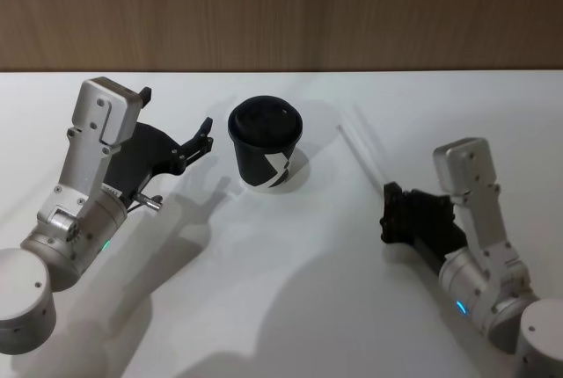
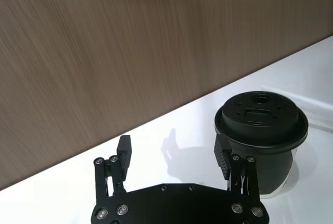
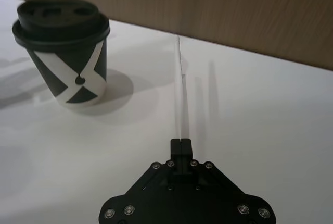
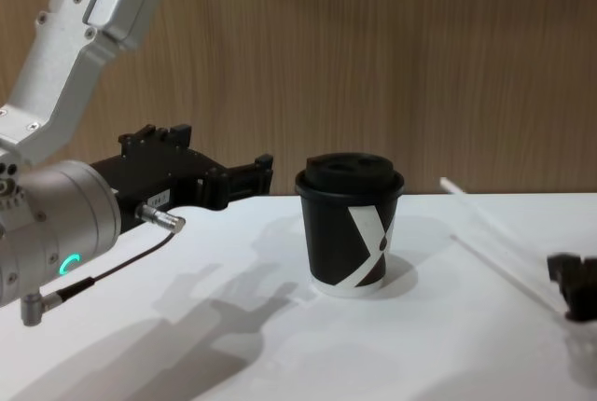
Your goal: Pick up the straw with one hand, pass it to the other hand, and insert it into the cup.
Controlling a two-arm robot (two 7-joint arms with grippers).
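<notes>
A wood-panelled wall (image 1: 281,9) is running behind a white table (image 1: 290,308). The black paper cup (image 1: 266,145) is standing upright near the table's middle, wearing its black lid (image 1: 266,123), with its white geometric mark facing the robot.

The right gripper (image 3: 180,142) is sitting low over the table, to the right of the cup and nearer the robot. Its fingers are pinching together on one end of the straw (image 3: 181,88). The straw is pointing away toward the wall, well apart from the cup. In the chest view its far end seems to be lifting clear of the table.

The left gripper (image 1: 177,112) is hovering just left of the cup, its fingers (image 2: 124,150) spreading wide and holding nothing, aiming past the cup's left side toward the wall.
</notes>
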